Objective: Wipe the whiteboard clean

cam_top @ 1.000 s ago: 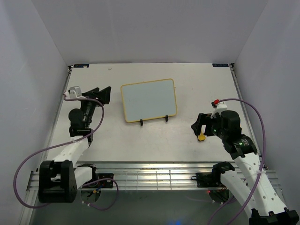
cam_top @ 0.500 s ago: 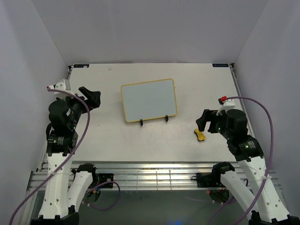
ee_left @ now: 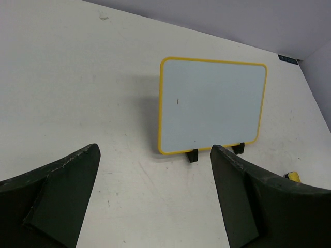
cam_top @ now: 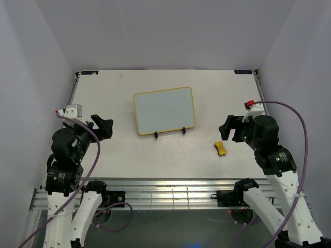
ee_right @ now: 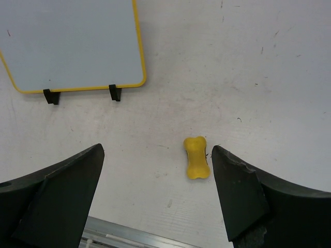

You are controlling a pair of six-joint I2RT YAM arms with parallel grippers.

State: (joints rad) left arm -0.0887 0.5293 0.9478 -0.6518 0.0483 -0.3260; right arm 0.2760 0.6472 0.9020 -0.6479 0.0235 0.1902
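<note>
Whiteboard (cam_top: 164, 110) stands mid-tabletop (cam_top: 103, 93) on its black easel (cam_top: 169, 133), one tiny mark showing. Left claw (cam_top: 103, 126) hangs released, well apart. Right claw (cam_top: 230, 129) released too, near the yellow bone-shaped eraser (cam_top: 221, 148).

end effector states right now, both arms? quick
Left end effector: open, holding nothing.
Right end effector: open, holding nothing; the yellow eraser is not in its grasp.

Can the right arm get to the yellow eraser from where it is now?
Probably yes. The eraser lies on bare table just below the open right gripper, with nothing over or beside it.
</note>
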